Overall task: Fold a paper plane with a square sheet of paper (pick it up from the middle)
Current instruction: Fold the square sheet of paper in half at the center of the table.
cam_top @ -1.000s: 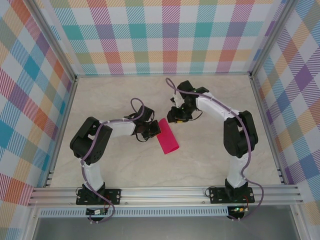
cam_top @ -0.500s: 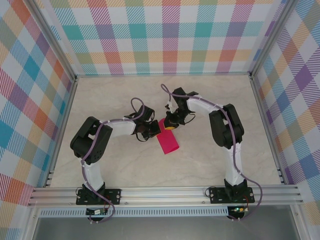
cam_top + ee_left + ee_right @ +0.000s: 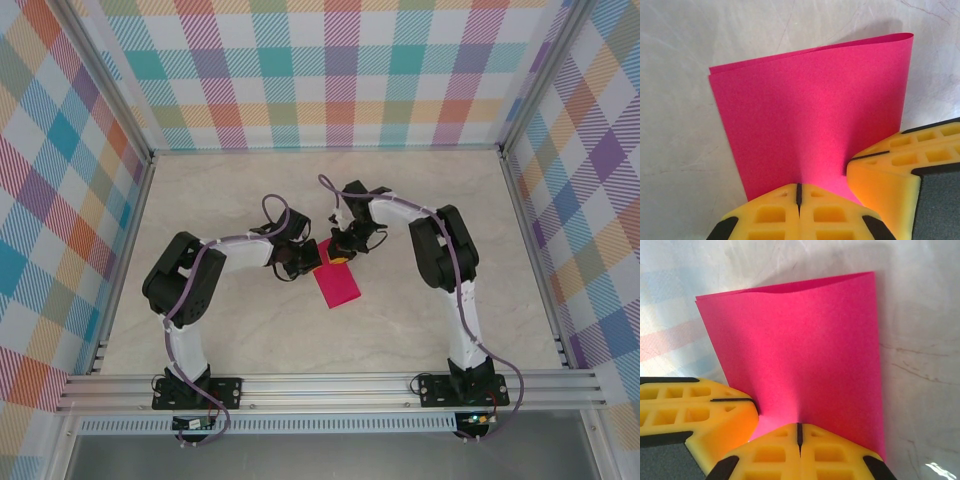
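The square sheet of paper (image 3: 338, 285) is magenta-pink and lies folded in half as a long rectangle on the table. Its two layers gape slightly at the far edge in the left wrist view (image 3: 810, 110) and in the right wrist view (image 3: 800, 350). My left gripper (image 3: 312, 262) (image 3: 799, 192) is shut on the sheet's middle, and a small crease runs out from its jaws. My right gripper (image 3: 338, 256) (image 3: 799, 432) is shut on the middle too, right beside it. Each wrist view also catches the other gripper's yellow fingers (image 3: 890, 170) (image 3: 700, 410).
The pale marble-look tabletop (image 3: 250, 330) is fenced by aluminium rails and plaid walls (image 3: 330, 70). Both arms bend inward, and their wrists almost meet above the middle of the table.
My right arm swung left and down to the paper's middle, and its gripper went from open to shut there. The left gripper stayed shut on the paper.
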You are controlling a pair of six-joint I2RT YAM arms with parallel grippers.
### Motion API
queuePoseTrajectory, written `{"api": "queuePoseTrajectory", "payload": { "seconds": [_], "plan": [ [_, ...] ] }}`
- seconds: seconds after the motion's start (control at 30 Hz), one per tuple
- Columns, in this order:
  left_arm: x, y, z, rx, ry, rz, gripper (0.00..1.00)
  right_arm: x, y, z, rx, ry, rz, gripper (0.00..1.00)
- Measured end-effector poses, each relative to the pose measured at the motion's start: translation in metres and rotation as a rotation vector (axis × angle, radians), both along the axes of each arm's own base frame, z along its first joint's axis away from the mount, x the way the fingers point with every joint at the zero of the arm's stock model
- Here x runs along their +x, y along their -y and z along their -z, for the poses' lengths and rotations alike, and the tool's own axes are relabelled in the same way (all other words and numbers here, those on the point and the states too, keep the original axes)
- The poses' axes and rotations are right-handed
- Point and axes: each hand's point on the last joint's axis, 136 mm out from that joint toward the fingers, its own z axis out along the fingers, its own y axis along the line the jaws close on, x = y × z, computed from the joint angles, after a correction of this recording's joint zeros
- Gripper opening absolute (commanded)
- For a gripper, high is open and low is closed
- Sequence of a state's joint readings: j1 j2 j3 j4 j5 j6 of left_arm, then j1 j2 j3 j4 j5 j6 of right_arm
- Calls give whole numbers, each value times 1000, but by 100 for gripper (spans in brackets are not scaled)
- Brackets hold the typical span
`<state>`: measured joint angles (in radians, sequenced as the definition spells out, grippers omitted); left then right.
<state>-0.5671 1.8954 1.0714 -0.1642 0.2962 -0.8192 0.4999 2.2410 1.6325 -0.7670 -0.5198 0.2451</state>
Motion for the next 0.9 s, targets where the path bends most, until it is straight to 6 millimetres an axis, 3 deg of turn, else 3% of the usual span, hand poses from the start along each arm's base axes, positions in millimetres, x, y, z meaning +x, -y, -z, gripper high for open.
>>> {"api": "queuePoseTrajectory", "payload": {
  "seconds": [0.17,0.4,0.53,0.6,0.73,0.9],
  "plan": [
    [-1,-1,1,10,-12,-7,0,1,9,1,61,1,19,5],
    [-2,-2,4,11,-24,-17,0,11,59,0,46,17,129,5],
    [-2,-2,3,10,-24,-20,0,21,70,-16,47,66,172,6],
    [-2,-2,3,10,-23,-20,0,24,63,-29,73,101,167,6],
    [-2,-2,3,11,-24,-20,0,21,26,-44,122,131,106,6],
    [-2,-2,3,13,-23,-20,0,12,-15,-33,157,114,28,5]
  ]
}}
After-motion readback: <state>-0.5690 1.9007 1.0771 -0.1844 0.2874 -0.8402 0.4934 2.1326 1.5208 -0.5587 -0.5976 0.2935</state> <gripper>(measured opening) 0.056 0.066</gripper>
